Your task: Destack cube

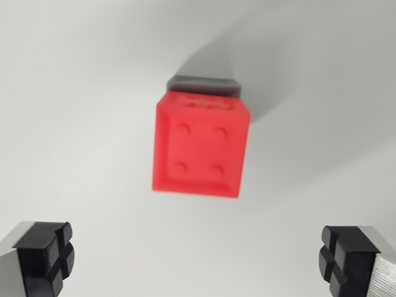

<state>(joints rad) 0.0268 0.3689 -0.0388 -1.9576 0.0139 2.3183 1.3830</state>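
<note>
1. Plainly, in the wrist view the approach step is in hand: the end effector (198, 263) is hovering above the stack with its jaws standing wide apart and gripping nothing, one black pad showing at the wrist view's lower left and the other at the lower right
2. The red cube (200, 145) is sitting on top of a grey cube (204, 85), of which only a thin strip is peeking out behind the red one's far edge; the stack is resting on the plain white worktop (74, 124), a little above the middle of the view and roughly centred between the pads
3. By my judgement, the next move is calling for a straight descent so the pads are bracketing the red cube's sides only, closing above the grey one, then lifting clear without dragging the lower cube along
4. Raised lettering seems to be running along the red cube's far top edge, but blur is making it unreadable; four round studs are showing on its top face
</note>
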